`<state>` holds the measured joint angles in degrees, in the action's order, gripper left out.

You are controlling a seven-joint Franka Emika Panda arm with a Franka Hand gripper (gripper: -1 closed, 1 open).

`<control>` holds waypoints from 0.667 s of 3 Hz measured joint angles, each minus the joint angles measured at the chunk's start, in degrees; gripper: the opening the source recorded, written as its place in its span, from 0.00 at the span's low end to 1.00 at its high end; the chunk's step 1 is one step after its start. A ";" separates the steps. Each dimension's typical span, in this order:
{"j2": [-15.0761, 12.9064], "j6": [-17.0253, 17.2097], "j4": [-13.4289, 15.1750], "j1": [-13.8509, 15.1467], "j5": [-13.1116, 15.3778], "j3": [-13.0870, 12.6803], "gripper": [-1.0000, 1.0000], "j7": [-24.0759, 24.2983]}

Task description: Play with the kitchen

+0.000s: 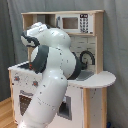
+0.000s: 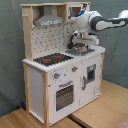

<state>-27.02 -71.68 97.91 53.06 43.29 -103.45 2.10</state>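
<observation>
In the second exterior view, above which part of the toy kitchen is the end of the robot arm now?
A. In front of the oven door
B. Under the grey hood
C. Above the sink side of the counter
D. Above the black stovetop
C: in the second exterior view the gripper hangs over the sink end of the kitchen counter, to the second exterior view's right of the stovetop.

White glossy rounded arm (image 1: 52, 75), dk grey joint bands.

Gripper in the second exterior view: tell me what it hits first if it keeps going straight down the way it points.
Probably the grey sink of the kitchen: the gripper points down just above it, beside the black faucet. Depth is unclear.
</observation>
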 joint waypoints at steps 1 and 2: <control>-0.86 -2.11 2.37 4.74 0.02 -2.76 0.00 -0.02; -2.27 -5.20 3.74 8.99 0.38 -4.06 0.00 -1.01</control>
<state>-29.28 -76.88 101.65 62.05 43.67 -107.52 1.09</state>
